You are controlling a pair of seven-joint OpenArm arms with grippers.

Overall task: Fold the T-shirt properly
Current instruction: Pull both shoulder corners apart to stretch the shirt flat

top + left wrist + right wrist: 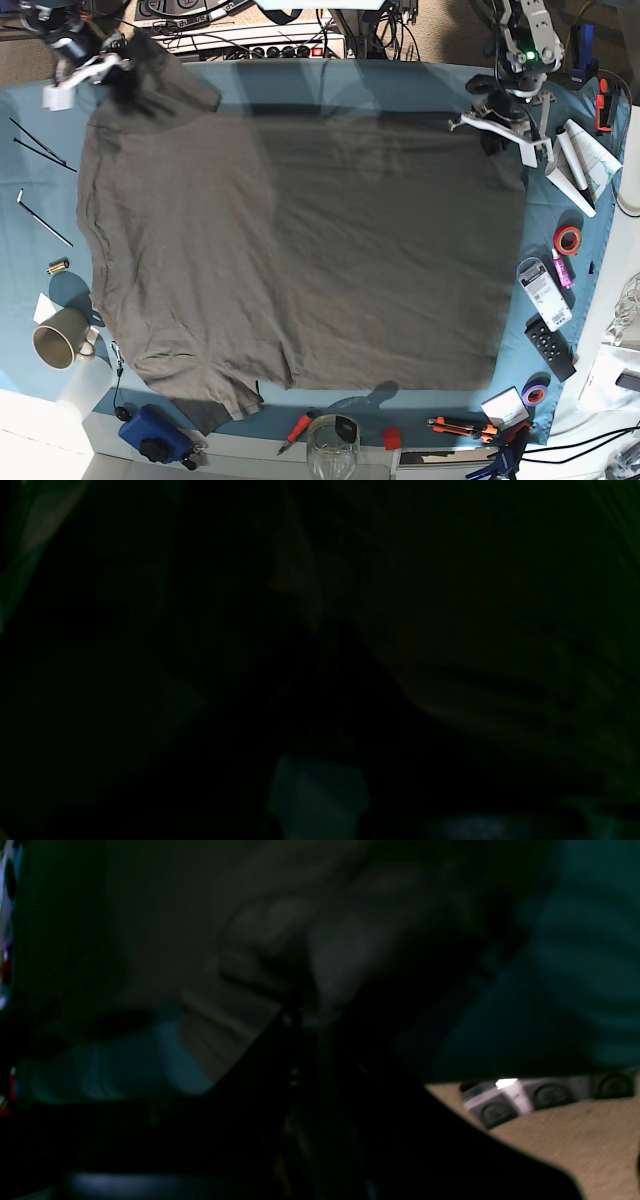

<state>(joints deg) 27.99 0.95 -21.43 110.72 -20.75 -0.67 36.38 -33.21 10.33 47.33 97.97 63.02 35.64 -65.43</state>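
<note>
The dark grey-brown T-shirt point(300, 250) lies spread flat over most of the light blue tablecloth point(330, 75), one sleeve near the front left edge. At its far left corner my right gripper point(122, 75) is shut on a raised bunch of the cloth. In the right wrist view the bunched T-shirt point(300, 940) sits at the fingers. At the far right corner my left gripper point(490, 138) is shut on the shirt's edge. The left wrist view is almost black, filled by T-shirt fabric point(475, 605).
A mug point(58, 340) and a blue device point(152, 435) stand at the front left. A glass jar point(332, 450) and a red screwdriver point(298, 428) lie along the front edge. Tape rolls point(568, 238), a remote point(550, 345) and small tools line the right side.
</note>
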